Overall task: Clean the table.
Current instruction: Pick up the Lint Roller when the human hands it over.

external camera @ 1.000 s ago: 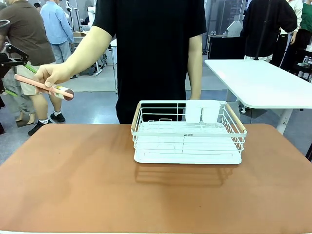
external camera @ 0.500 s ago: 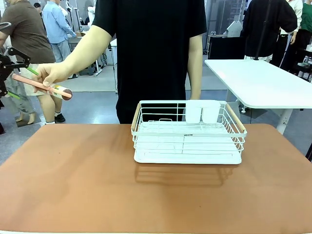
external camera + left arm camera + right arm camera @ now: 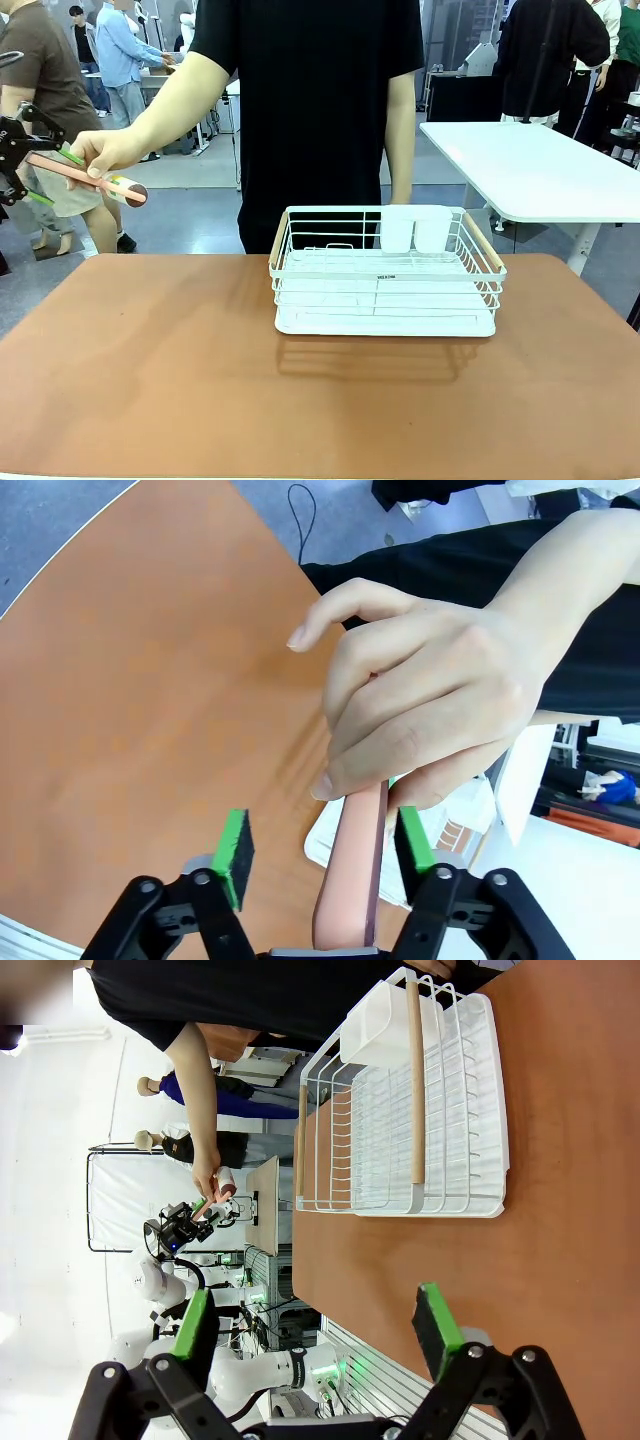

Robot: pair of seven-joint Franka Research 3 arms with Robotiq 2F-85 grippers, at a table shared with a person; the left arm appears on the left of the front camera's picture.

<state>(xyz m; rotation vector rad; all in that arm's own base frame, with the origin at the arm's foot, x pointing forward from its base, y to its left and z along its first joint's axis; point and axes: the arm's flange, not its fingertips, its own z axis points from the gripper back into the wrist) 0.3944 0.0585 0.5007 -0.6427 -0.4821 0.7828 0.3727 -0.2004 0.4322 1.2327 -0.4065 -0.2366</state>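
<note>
Handover: off the table's (image 3: 150, 380) left side, the left gripper (image 3: 325, 850), spread wide, straddles the roller handle (image 3: 350, 895) in the person's hand (image 3: 430, 700) and should clamp it next; the right gripper (image 3: 315, 1325) gapes wide above the table.

Nothing legible to call out here. There's one small dark tag (image 3: 387, 277) on the front wires of the white wire rack (image 3: 385, 322) on the bench (image 3: 150, 380). It sits in the middle of the rack's front side, and its print is too small to read. Up and to the left of the rack, the pink roller (image 3: 80, 173) in the person's hand (image 3: 98, 153) has a pale band near its head, but no letters come through there either.
</note>
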